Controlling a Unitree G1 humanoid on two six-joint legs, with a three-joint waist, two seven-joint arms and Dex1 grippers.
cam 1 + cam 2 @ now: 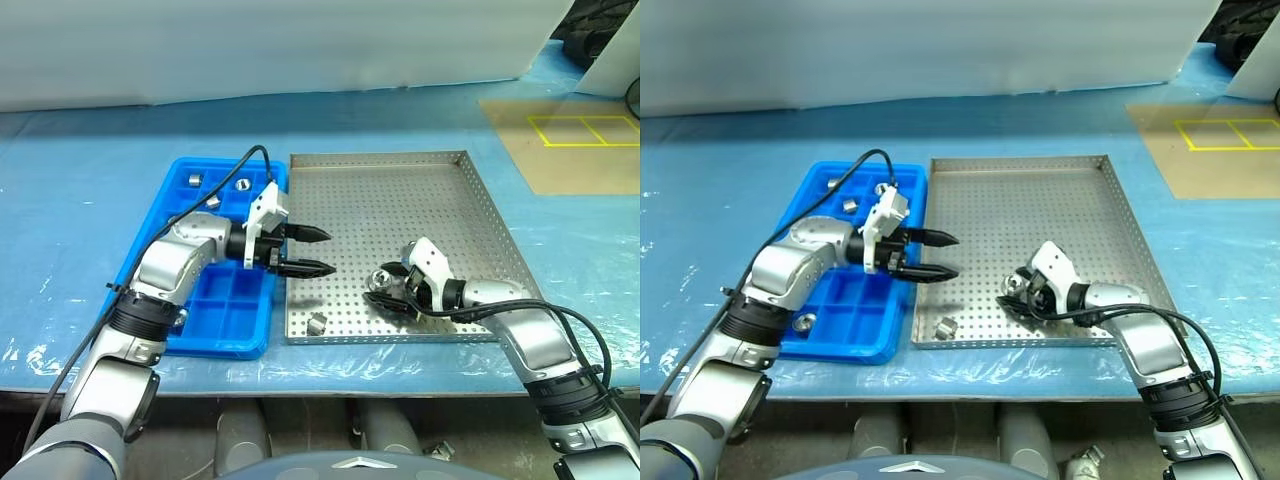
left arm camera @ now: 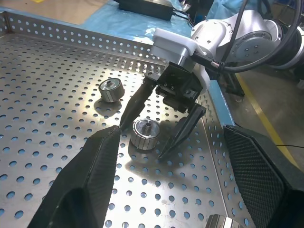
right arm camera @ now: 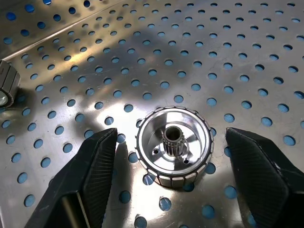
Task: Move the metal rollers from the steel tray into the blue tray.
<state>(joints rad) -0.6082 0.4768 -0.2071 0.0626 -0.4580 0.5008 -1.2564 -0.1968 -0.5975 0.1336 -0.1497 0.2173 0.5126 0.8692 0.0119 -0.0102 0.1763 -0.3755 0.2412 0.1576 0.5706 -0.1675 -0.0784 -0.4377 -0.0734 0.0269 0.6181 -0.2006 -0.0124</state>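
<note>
The worktop (image 1: 90, 190) carries, under a blue sheet, the steel tray (image 1: 440, 170) and, touching its left rim, the narrower blue tray (image 1: 228, 325). The steel tray is rigid perforated sheet with a low rim, so small parts can slide across it but not off it. The blue tray's square compartments already hold a few rollers near its far end (image 1: 195, 180) and one near its front left corner.

The left end effector (image 1: 305, 251) hovers over the steel tray's left part, its fingers spread and holding nothing. The right end effector (image 1: 392, 290) sits low over the tray's front middle area, its fingers spread on either side of one roller (image 3: 174, 145), not yet gripping it.

The metal rollers still in the steel tray include that one, standing on end with its hollow splined hub up, another standing on end just beyond it (image 2: 110, 90), and one near the front left rim (image 1: 317, 323).

Each roller looks like solid, polished metal: probably dense for its size, stiff, not fragile, and slippery against smooth fingers. The ribbed outer wall likely gives the best purchase, so pinching across the diameter at mid-height, fingers square to the axis, seems soundest; a skewed pinch could squirt it sideways across the tray.
</note>
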